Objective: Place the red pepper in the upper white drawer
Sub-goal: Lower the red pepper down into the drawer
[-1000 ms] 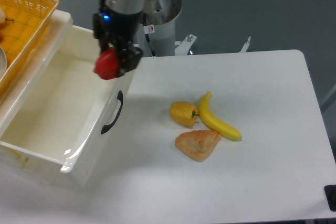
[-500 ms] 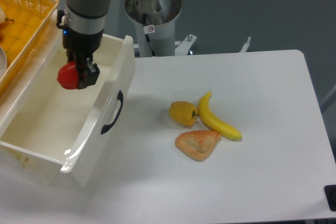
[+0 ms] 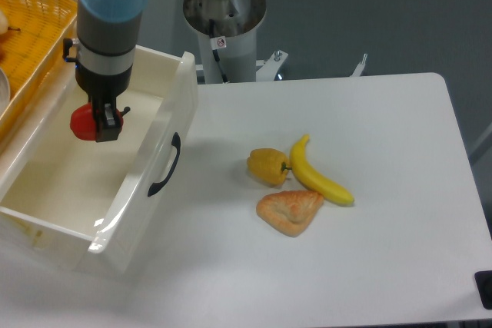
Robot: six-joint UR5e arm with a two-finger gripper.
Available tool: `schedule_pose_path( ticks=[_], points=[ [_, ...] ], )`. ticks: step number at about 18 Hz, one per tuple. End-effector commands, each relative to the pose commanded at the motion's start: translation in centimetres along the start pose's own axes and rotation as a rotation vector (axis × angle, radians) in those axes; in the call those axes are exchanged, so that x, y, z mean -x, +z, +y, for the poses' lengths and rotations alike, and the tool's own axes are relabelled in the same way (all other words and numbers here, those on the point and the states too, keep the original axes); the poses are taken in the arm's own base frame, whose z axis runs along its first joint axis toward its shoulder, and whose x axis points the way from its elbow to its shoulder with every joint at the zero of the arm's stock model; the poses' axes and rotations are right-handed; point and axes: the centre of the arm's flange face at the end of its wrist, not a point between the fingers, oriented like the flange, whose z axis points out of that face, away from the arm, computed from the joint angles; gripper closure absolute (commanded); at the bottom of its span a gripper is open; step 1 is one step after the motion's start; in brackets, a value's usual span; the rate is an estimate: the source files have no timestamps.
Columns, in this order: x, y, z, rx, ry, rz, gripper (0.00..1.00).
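Note:
The red pepper [image 3: 81,122] hangs inside the upper white drawer [image 3: 146,160], above its cream floor near the back. My gripper [image 3: 101,122] points down at a slant and is shut on the pepper, whose red body shows to the left of the dark fingers [image 3: 108,120]. The drawer stands pulled open at the left, its black curved handle [image 3: 165,164] facing the table. The pepper does not touch the drawer floor.
A yellow wicker basket [image 3: 31,36] sits on top at the far left. On the white table lie a yellow-orange pepper [image 3: 268,166], a banana [image 3: 318,174] and a croissant-like pastry [image 3: 290,211]. The robot's base column [image 3: 224,17] stands behind the drawer.
The arm carried the red pepper leftward from above the drawer's front wall to over its interior, then lowered it deeper inside. The gripper stayed shut on it.

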Motion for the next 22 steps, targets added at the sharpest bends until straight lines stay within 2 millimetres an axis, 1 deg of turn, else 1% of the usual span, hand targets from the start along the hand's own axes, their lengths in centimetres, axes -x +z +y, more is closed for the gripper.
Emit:
schedule_pose_path(
  ticks=[6,8,16,18,22],
  points=[
    [0.6,2.2,0.4,0.026,-0.005,0.032,0.98],
    [0.7,3.4,0.8,0.037,0.017,0.050,0.98],
    [1.0,4.7,1.1,0.049,0.019,0.072,0.98],
    [1.0,5.1,0.7,0.050,0.028,0.070,0.98],
    [1.1,5.8,0.7,0.051,0.026,0.074,0.97]
  ],
)
